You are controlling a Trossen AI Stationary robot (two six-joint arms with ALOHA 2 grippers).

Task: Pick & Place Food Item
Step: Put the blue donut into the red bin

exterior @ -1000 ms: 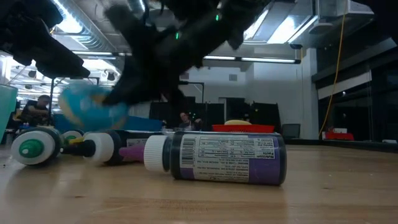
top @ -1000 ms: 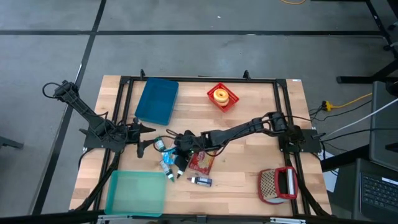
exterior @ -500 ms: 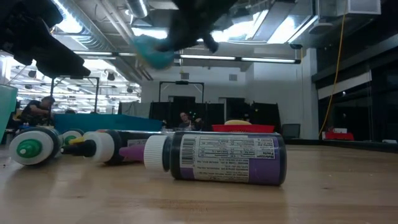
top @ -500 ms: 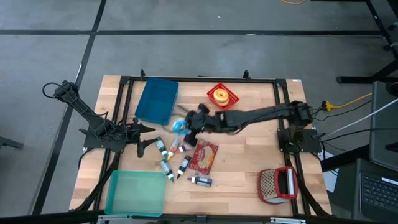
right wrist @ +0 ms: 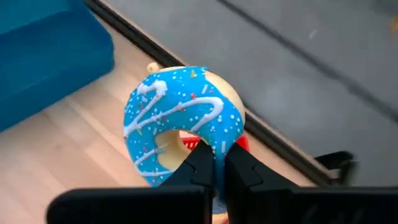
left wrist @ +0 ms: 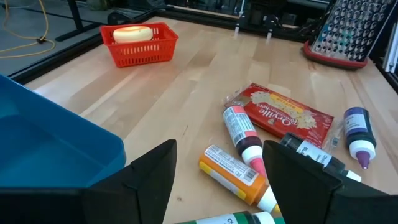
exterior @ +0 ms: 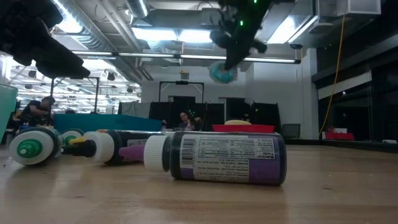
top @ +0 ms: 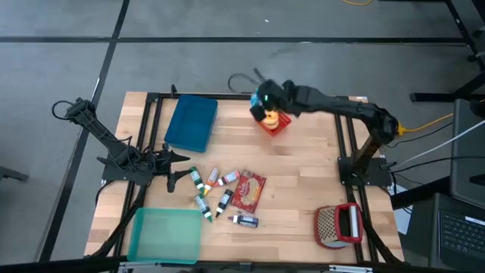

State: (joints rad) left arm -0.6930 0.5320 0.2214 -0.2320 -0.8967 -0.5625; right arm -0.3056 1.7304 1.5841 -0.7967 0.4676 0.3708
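Note:
A blue-iced donut with white drizzle hangs in the air, with my right gripper shut on it. In the high view it is above the red basket near the table's far edge. A yellow donut lies in that basket. In the low view the blue donut hangs well above the table under the gripper. My left gripper stands open near the table's left side, pointing at the bottles, nothing between its fingers. My right gripper pinches the blue donut's ring between its two fingers, at one spot beside the hole. The fingers slant down toward the far edge. The donut is lifted clear, standing on edge with its iced face toward the wrist camera.
Several small bottles and a red snack packet lie mid-table. A blue tray sits at the far left, a teal bin at the near left, and a red-handled grater at the near right.
My right gripper has lifted the blue donut from among the bottles mid-table and swung it up and toward the far edge and the right, to above the red basket. The gripper has tipped from pointing down to a slant. It has stayed shut on the donut.

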